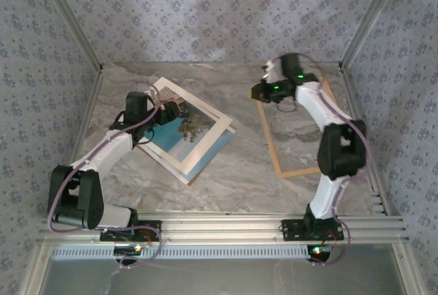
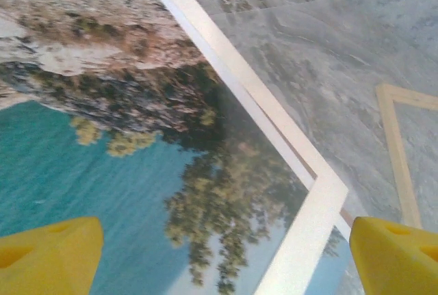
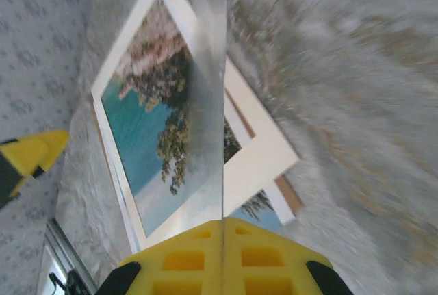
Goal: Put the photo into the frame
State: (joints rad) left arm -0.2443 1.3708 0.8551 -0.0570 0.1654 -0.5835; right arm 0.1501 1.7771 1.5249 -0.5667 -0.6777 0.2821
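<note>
While the left gripper [image 2: 226,250] hangs w/ its fingers spread wide, the photo [image 2: 137,137] lies flat on the table [image 1: 239,185] directly under it, one white corner between the fingers. The right gripper [image 3: 224,230] is clamped on a thin clear pane [image 3: 212,55], seen edge-on. The frame [image 1: 272,146] lies at the rt side, well apart from the photo. Inside its wood border the marble table shows.

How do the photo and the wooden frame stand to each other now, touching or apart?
Apart. The top external view shows the photo lying on the left and the wooden frame on the right, with a strip of bare marble table between them.
</note>
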